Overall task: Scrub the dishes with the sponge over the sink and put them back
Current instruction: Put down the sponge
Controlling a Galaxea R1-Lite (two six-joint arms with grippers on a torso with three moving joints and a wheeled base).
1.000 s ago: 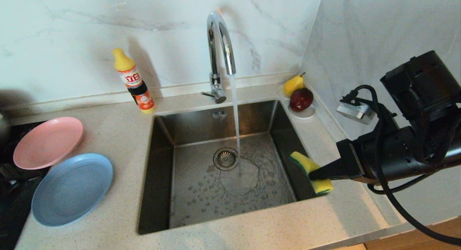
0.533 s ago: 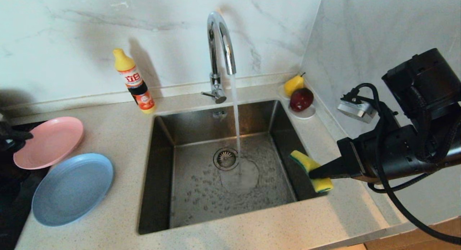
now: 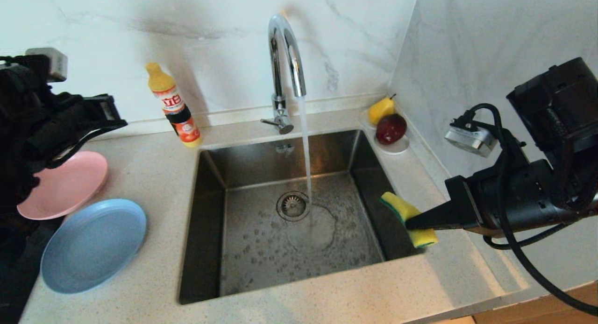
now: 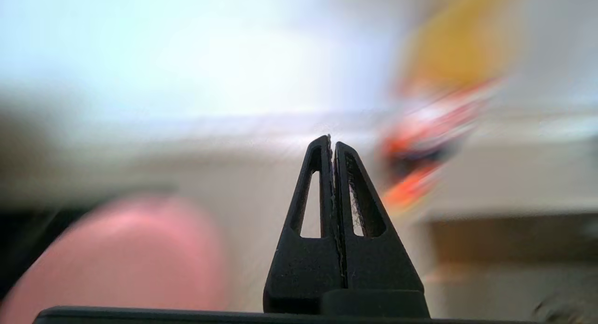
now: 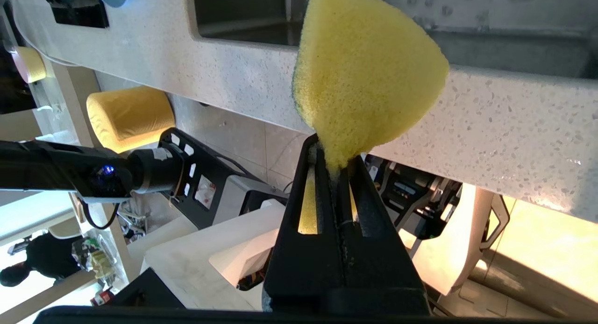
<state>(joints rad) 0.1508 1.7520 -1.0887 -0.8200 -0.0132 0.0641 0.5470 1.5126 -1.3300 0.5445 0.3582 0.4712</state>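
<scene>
The sponge [image 3: 409, 219] was pinched by the right gripper [image 3: 413, 221] at the sink's [image 3: 205, 212] right rim. The left gripper [image 4: 332, 144] was raised above the pink plate [image 3: 65, 186], fingers closed on nothing.

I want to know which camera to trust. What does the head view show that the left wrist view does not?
Only the head view: the running tap, blue plate, and the right gripper shut on the sponge. Only the left wrist view: the left gripper shut and empty. Both share the pink plate, the detergent bottle and part of the sink.
</scene>
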